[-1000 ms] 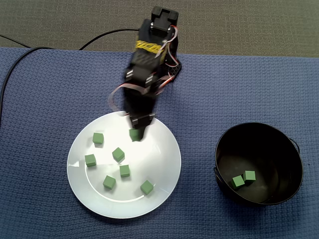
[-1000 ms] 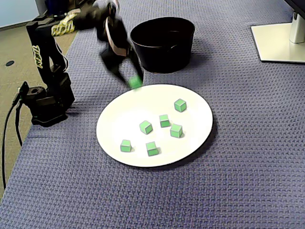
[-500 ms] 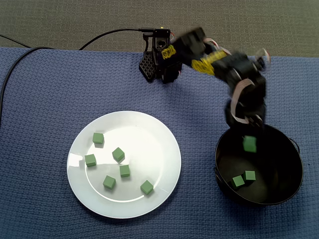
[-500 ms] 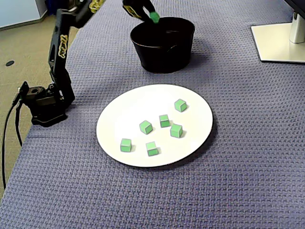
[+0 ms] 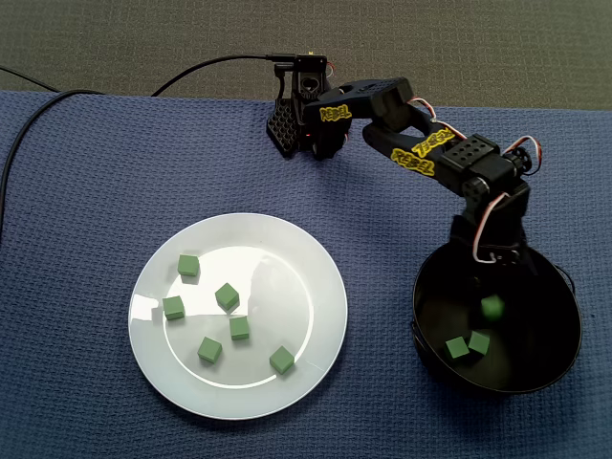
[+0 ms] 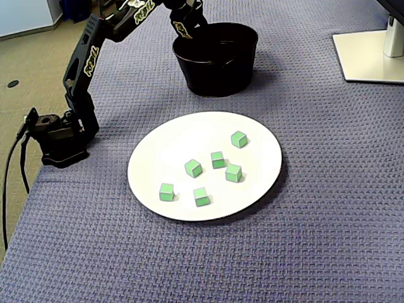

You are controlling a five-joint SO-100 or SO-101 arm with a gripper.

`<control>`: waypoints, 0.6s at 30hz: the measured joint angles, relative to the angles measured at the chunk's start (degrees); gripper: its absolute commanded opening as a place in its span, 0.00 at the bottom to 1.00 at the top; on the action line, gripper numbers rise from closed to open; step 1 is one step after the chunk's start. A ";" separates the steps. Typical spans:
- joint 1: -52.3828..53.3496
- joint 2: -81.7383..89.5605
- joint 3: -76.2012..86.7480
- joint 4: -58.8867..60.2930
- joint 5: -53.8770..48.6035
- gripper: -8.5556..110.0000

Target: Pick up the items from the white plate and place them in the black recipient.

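Several green cubes lie on the white plate (image 5: 316, 258), among them one at its upper left (image 5: 188, 265) and one at its lower right (image 5: 281, 360). The same plate (image 6: 265, 136) and cubes (image 6: 238, 139) show in the other fixed view. My gripper (image 5: 486, 273) hangs over the back rim of the black bowl (image 5: 559, 330). A blurred green cube (image 5: 491, 306) is below it, apart from the fingers, inside the bowl. Two more cubes (image 5: 457, 348) rest on the bowl's floor. The gripper (image 6: 191, 26) looks open; its dark fingers blend into the bowl (image 6: 218, 69).
The arm's base (image 5: 304, 124) stands at the mat's far edge, with a black cable (image 5: 57, 96) running left. In the other fixed view the base (image 6: 60, 136) sits at the left and a white stand foot (image 6: 369, 53) at the upper right.
The gripper carried a green cube from the plate across to the bowl and let it go; the cube is dropping into the bowl. The other cubes still lie on the plate.
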 measured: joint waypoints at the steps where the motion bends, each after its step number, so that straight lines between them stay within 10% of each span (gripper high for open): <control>1: 1.67 2.20 0.88 1.41 -0.88 0.45; 18: 50.01 36.47 54.05 -15.21 -44.91 0.38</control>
